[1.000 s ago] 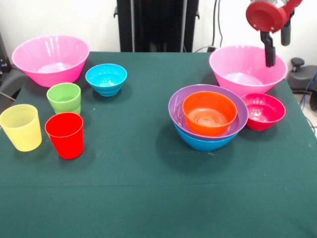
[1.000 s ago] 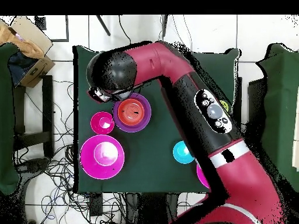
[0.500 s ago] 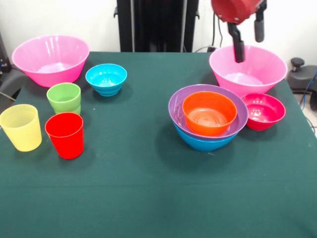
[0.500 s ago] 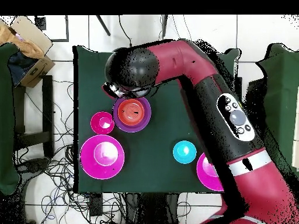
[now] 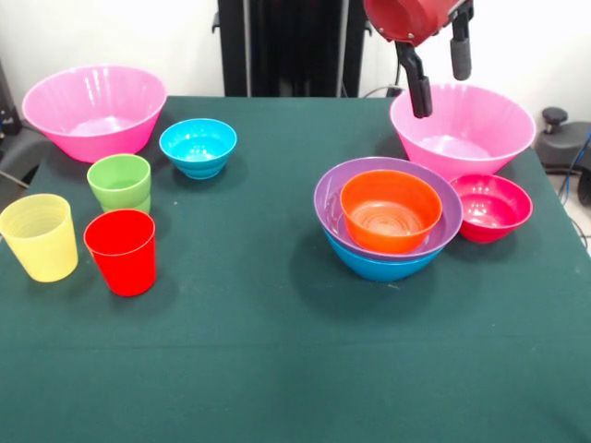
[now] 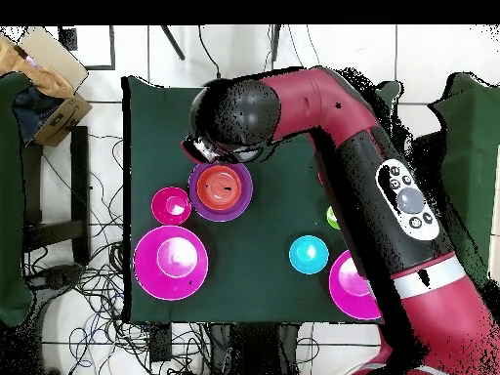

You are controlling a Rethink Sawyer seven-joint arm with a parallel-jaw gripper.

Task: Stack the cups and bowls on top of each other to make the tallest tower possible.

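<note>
The tower is three nested bowls: orange (image 5: 391, 210) inside purple (image 5: 343, 196) inside blue (image 5: 377, 266); from overhead the orange bowl (image 6: 220, 186) shows inside the purple rim (image 6: 243, 198). A large pink bowl (image 5: 466, 138) stands behind it and a small crimson bowl (image 5: 491, 207) beside it. At the left are a second pink bowl (image 5: 94, 109), a cyan bowl (image 5: 198, 146), and green (image 5: 119, 183), yellow (image 5: 39, 236) and red (image 5: 121, 251) cups. My gripper (image 5: 440, 74) hangs open and empty, high over the tower's front edge.
Overhead, the red arm (image 6: 322, 127) covers the cups' side of the green table (image 6: 264, 283); only a sliver of the green cup (image 6: 332, 217) shows. A cardboard box (image 6: 44, 78) sits off the table's corner. Cables lie on the floor.
The gripper has swung leftward in the front view, to over the tower's front edge. The bowls and cups have not moved.
</note>
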